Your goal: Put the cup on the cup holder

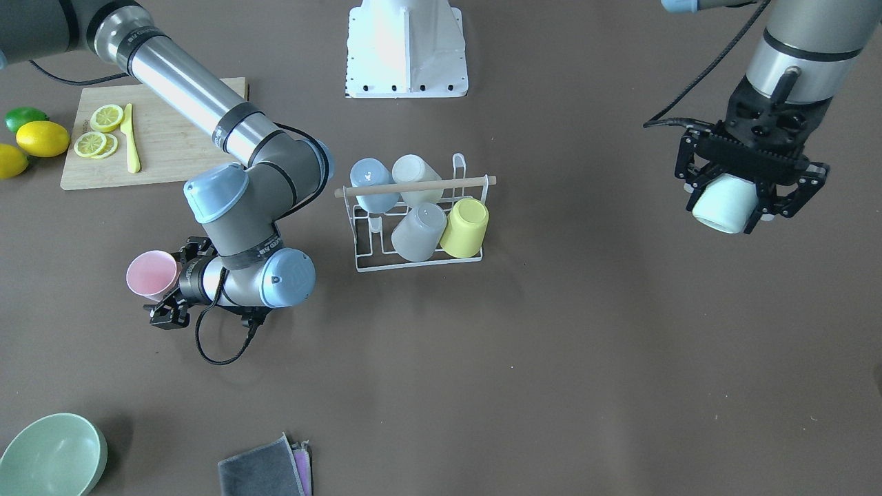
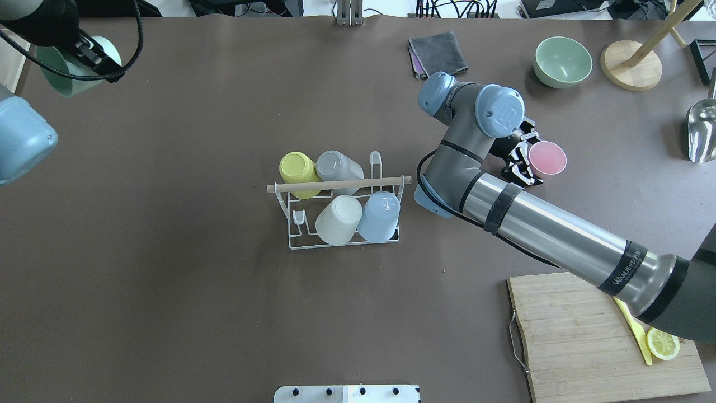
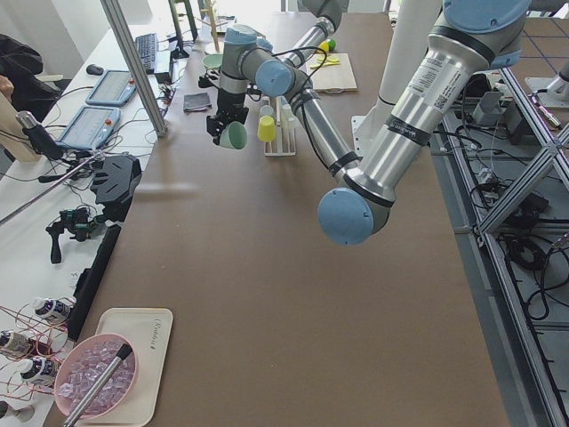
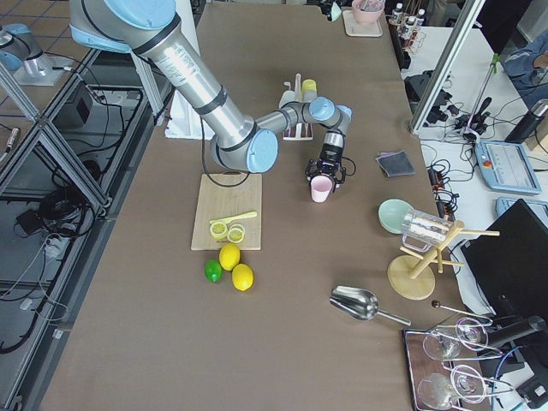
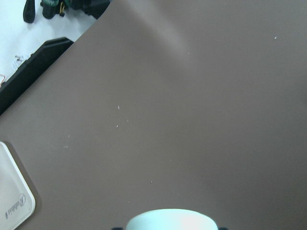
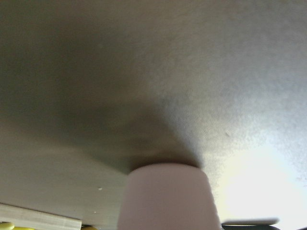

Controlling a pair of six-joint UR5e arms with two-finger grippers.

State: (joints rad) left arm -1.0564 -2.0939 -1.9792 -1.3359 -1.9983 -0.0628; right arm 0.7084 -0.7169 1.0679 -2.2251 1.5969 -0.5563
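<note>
Four cups (image 2: 338,219) sitting upended on the cup holder (image 2: 386,181) mid-surface, left fingers (image 1: 778,200) clenching a mint cup (image 1: 723,203) aloft, right fingers (image 2: 520,173) open around a pink cup (image 2: 547,158) low, mouth showing overhead, only wall showing at wrist

The white wire cup holder (image 2: 391,179), wooden rod on top, stands mid-table with a yellow cup (image 2: 299,172), grey cup (image 2: 338,167), white cup (image 2: 338,219) and blue cup (image 2: 379,216) tipped over its prongs. The right gripper (image 2: 528,158) is open around a mouth-up pink cup (image 2: 548,158); the left gripper (image 1: 732,207) holds a mint cup (image 1: 722,202) aloft.
</note>
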